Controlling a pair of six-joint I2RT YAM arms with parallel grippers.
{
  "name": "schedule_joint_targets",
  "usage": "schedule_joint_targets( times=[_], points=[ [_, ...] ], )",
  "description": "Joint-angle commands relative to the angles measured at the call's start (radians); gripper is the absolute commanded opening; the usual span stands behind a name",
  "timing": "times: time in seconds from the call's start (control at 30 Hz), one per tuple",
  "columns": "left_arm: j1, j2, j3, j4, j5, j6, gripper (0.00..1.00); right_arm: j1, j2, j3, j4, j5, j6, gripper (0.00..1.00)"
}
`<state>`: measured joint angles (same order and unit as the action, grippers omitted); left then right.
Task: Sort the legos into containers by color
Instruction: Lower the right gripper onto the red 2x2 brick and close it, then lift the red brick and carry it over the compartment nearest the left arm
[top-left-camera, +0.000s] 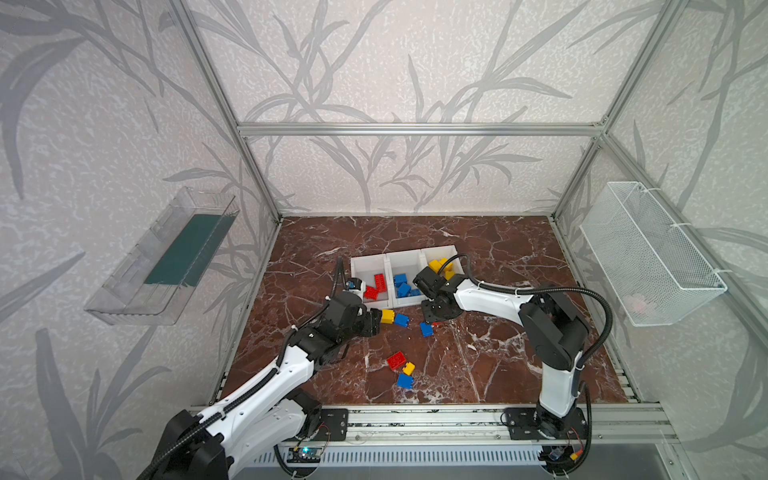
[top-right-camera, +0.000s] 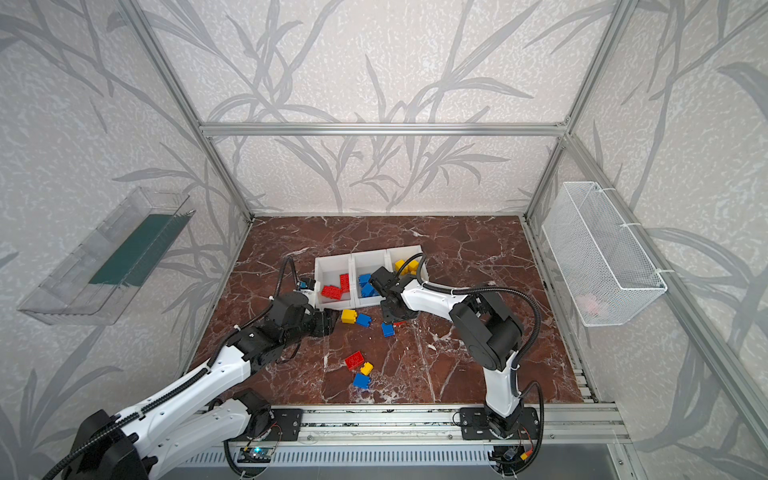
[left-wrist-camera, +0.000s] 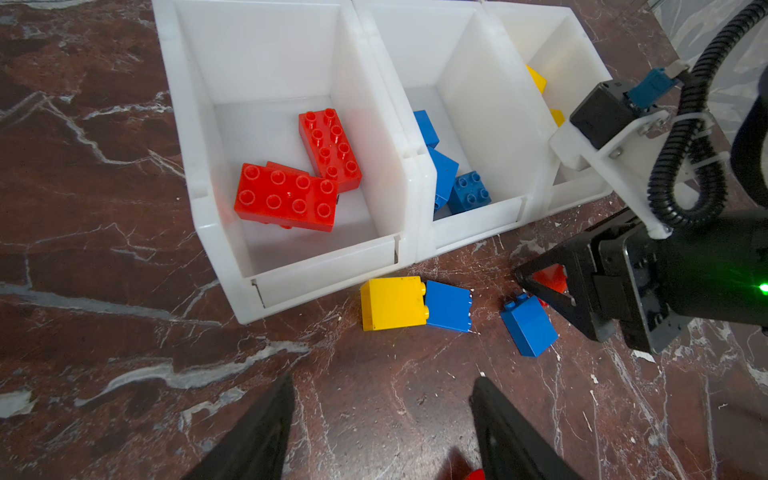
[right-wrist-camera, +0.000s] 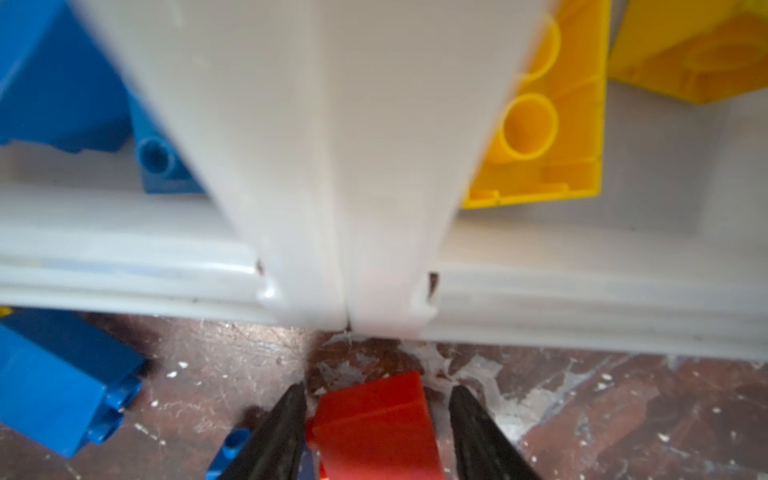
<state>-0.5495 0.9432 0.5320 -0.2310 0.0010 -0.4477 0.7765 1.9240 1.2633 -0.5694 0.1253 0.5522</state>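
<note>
My right gripper (right-wrist-camera: 377, 388) is low over the table in front of the bins, its jaws either side of a small red lego (right-wrist-camera: 374, 432). One finger is against it and a gap shows at the other. My left gripper (left-wrist-camera: 382, 382) is open and empty, just short of a yellow lego (left-wrist-camera: 392, 303) joined to a blue one (left-wrist-camera: 449, 305). Another blue lego (left-wrist-camera: 530, 326) lies beside the right gripper (top-left-camera: 432, 320). Three white bins stand in a row: the red bin (top-left-camera: 358, 266), the blue bin (top-left-camera: 405, 257) and the yellow bin (top-left-camera: 451, 251).
Nearer the front edge, a red lego (top-left-camera: 396, 360), a yellow one (top-left-camera: 409, 368) and a blue one (top-left-camera: 404, 381) lie together. A clear tray (top-left-camera: 162, 262) hangs on the left wall and a wire basket (top-left-camera: 648, 253) on the right wall.
</note>
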Motion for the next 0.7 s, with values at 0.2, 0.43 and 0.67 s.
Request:
schedule_joint_targets(
  times=[0.2, 0.43, 0.67],
  points=[
    [0.005, -0.01, -0.003, 0.011, 0.004, -0.016, 0.7, -0.003, -0.007, -0.055, -0.006, -0.008, 0.012, 0.4],
    [0.005, -0.024, -0.012, 0.015, 0.0, -0.025, 0.7, -0.003, -0.051, -0.092, -0.003, -0.002, 0.021, 0.39],
    [0.005, -0.039, -0.01, 0.004, -0.001, -0.026, 0.7, -0.005, -0.078, -0.098, -0.014, -0.014, 0.014, 0.55]
  ],
)
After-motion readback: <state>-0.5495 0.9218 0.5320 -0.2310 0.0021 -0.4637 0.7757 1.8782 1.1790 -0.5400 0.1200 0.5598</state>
